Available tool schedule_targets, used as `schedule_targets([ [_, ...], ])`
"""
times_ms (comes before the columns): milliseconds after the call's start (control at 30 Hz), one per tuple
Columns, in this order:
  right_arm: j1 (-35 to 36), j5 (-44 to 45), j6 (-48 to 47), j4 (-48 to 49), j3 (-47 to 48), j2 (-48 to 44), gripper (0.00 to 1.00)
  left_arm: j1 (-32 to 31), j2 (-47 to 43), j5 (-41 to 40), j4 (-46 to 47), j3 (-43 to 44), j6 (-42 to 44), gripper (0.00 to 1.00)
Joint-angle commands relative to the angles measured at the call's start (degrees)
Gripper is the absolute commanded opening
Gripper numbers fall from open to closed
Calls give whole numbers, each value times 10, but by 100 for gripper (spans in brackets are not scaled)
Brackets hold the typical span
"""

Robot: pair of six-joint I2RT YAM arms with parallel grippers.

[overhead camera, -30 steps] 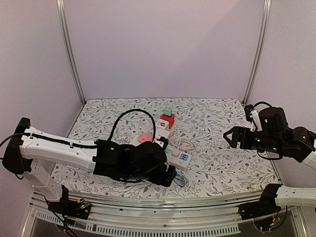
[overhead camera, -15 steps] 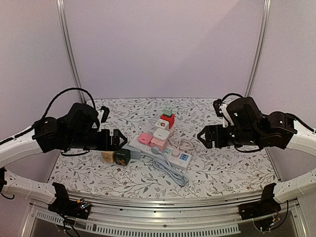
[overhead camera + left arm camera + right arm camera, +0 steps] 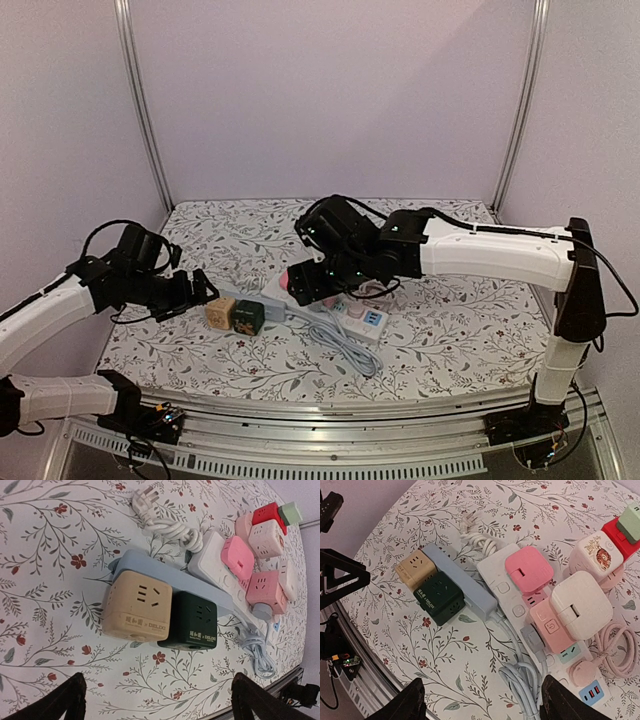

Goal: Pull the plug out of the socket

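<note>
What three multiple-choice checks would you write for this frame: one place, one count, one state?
1. Where is the beige cube relative to the dark green cube?
A. stacked on it
B. right beside it
C. across the table from it
2. How many cubes sit against the blue-grey strip?
A. two
B. four
C. none
3. The left pincer is:
A. shut on the beige cube
B. open, holding nothing
C. shut, empty
Answers: 1 B, their sides meet in the left wrist view; 2 A, only the beige and green ones; 3 B, its fingers stand wide apart, gripping nothing.
</note>
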Motion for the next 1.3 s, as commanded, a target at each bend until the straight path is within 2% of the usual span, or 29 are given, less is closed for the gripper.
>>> schedule_targets([
  [0,3,-35,-31,-26,81,71,78,27,10,31,63,-40,-11,100],
  [267,2,-41,-58,-76,193,198,75,49,51,43,152,-81,-30,99],
  [433,2,-57,-65,-77,235,252,71,51,100,43,182,-70,-9,99],
  [600,-5,-68,-68,-74,278,295,67,51,140,5,193,-48,18,98],
  [1000,-27,-86,-63,-49,284,334,62,51,233,-1,234,0,52,91],
  [1267,-37,-93,-80,-41,285,346,58,51,282,29,260,15,55,83],
])
